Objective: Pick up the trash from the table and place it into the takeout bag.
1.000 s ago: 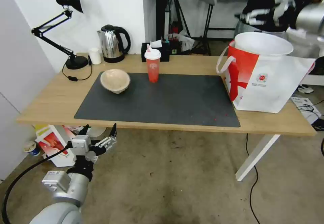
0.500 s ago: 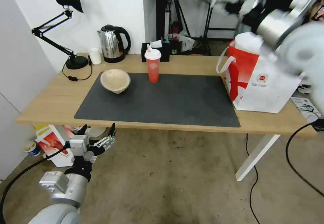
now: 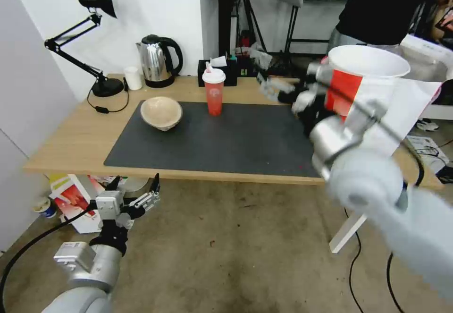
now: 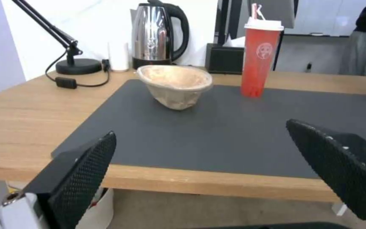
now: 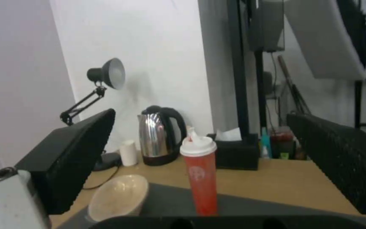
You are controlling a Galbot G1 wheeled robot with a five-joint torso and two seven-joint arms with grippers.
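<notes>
At the near left, in front of the counter's (image 3: 71,148) front edge, the left pincer (image 3: 133,194) is hanging with its fingers spread wide and holding nothing, much as it was a second ago. Its wrist view is looking across the grey mat (image 4: 233,127) at the beige pulp bowl (image 4: 175,85), sitting open side up, and the red drink cup (image 4: 259,57) standing upright to the right of it. In the head view the bowl (image 3: 161,112) is sitting at the mat's far left and the cup near the middle of its back edge, with the kettle (image 3: 158,61) and lamp (image 3: 96,39) behind them. Further right, the right pincer (image 3: 278,88) is now reaching over the mat's right part, having swung down from above the takeout bag (image 3: 377,100). Its wrist view shows both fingers wide apart and empty, framing the cup (image 5: 200,178). The large white bowl (image 3: 368,63) is sitting in the bag's mouth.
</notes>
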